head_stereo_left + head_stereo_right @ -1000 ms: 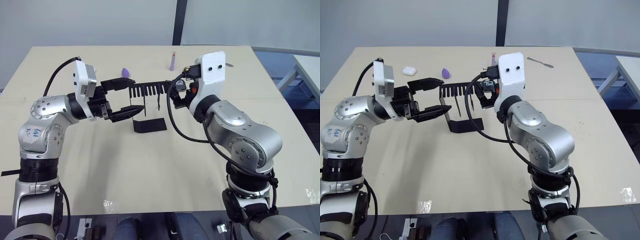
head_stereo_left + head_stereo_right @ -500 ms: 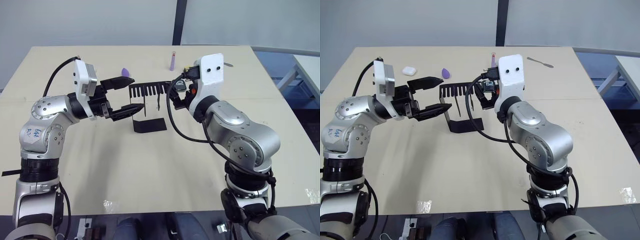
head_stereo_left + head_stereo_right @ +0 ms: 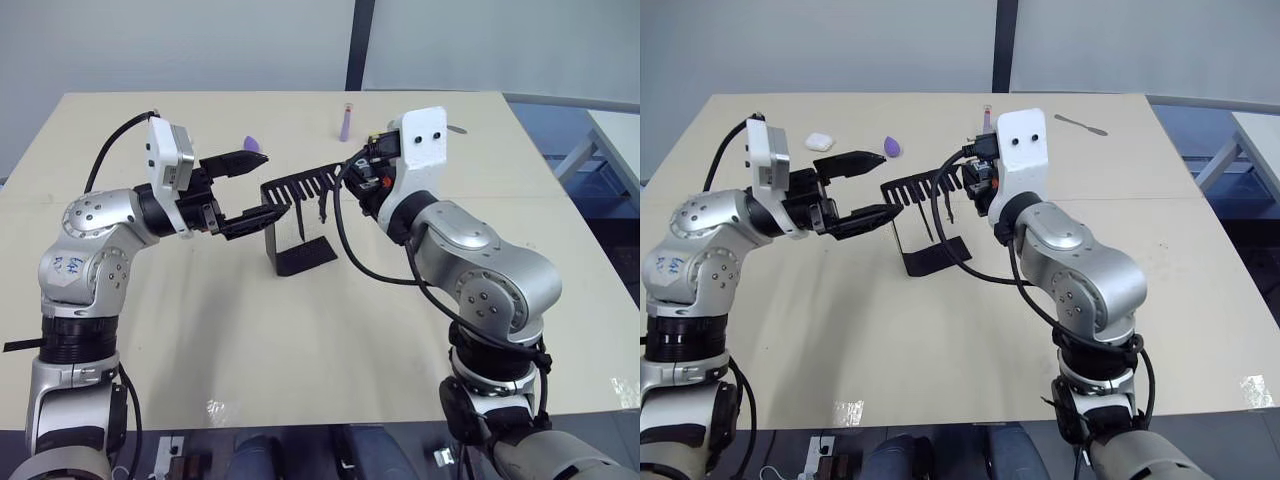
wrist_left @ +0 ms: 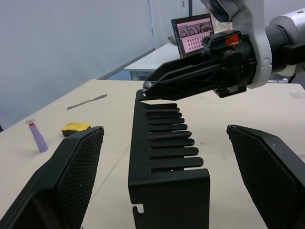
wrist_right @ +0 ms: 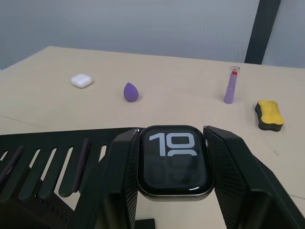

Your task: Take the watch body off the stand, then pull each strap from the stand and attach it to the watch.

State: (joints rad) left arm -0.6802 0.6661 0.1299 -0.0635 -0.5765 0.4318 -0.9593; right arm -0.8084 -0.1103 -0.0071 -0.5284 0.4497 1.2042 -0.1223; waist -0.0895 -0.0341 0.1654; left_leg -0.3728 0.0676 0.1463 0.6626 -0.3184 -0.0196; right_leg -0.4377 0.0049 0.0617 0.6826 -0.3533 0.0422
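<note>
The watch body, silver-rimmed with a black screen, sits between the fingers of my right gripper, which is shut on it at the end of the stand's top arm. The black stand stands turned on the table, its slotted arm slanting back toward that gripper. Two dark purple straps hang from the slots. My left gripper is open, one finger on each side of the stand's other end, not touching it.
A lilac tube, a purple egg-shaped sponge and a white case lie behind the stand. A yellow-and-black block and a metal spatula lie at the far right of the table.
The stand has turned: its top arm now slants back toward my right gripper and the base has skewed. The right gripper has shifted slightly down with the watch body. The left gripper has barely moved.
</note>
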